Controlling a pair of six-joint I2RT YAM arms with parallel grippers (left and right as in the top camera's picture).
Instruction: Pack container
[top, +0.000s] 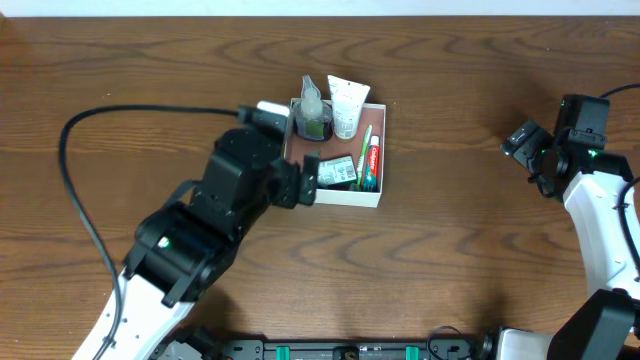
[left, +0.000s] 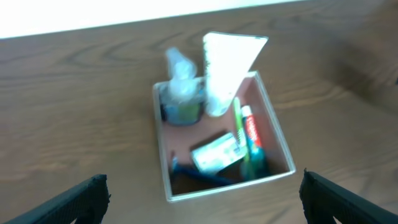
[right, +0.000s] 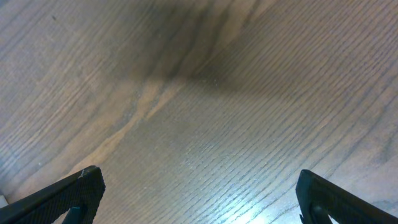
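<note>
In the left wrist view everything is soft. The bottle (left: 181, 93) at upper centre is a smear. Print on the small packet (left: 216, 154) is unreadable, and a dark blue item (left: 186, 176) low in the container (left: 280, 134) cannot be identified. The left pincer (left: 202, 186) and right pincer (right: 198, 179) show only finger ends, cut off by the lower edge. Overhead, the left arm (top: 215, 225) covers the container's lower left corner.

No text I can read from here, red-and-white tube (top: 372, 160) at the right of the container (top: 348, 196) carries lettering too small to make out, print on the green-white packet (top: 338, 171) blurred in both views, white tube (top: 347, 108) likewise illegible
</note>
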